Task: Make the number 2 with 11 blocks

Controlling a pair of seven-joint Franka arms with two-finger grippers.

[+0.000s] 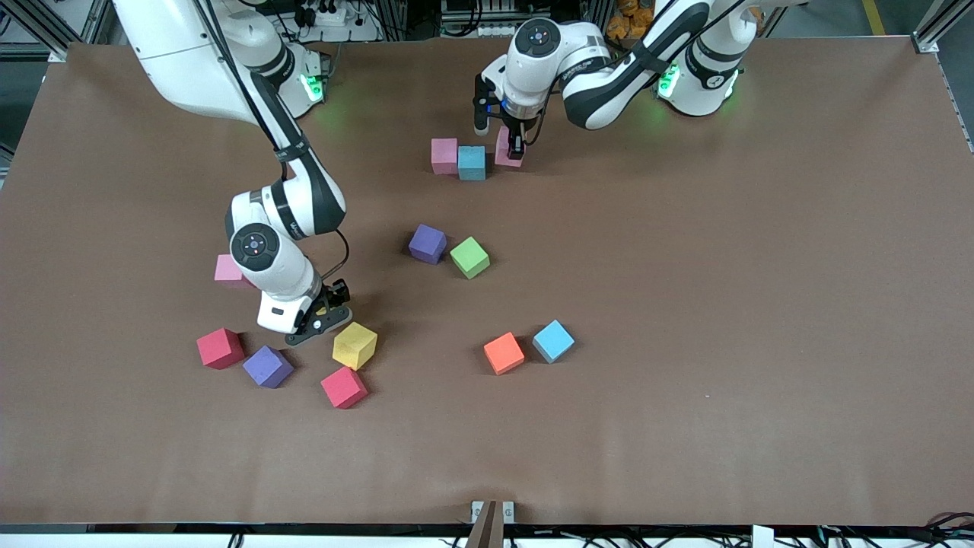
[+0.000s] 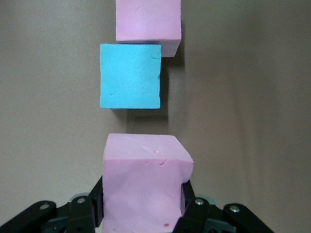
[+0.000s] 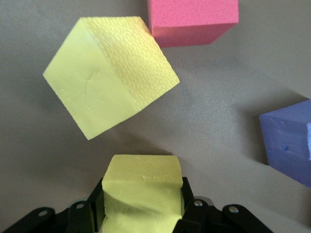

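From the front view, the left hand (image 1: 516,149) is raised above the tabletop (image 1: 685,304) near the robots' bases, clamped on a pink block (image 1: 505,149) just beside a light blue block (image 1: 472,163) and a second pink block (image 1: 444,156) — a short row running along the table's length, the only laid part of the number 2. The right hand (image 1: 323,318) is low toward the right arm's end, beside a yellow block (image 1: 354,345); what it is closing on is hidden here. A purple block (image 1: 428,243) and a green block (image 1: 469,257) sit mid-table; an orange block (image 1: 504,353) and another light blue block (image 1: 553,341) sit close together nearer the camera.

The left wrist view shows the gaps: the held pink block (image 2: 146,187) stands apart from the blue one (image 2: 130,75), which is offset sideways.

The right wrist view reveals a second yellow block (image 3: 142,194) between the fingers (image 3: 190,201), squarely aligned, while the loose yellow one (image 3: 109,73) lies turned — a red cube (image 3: 192,19) just beside it.
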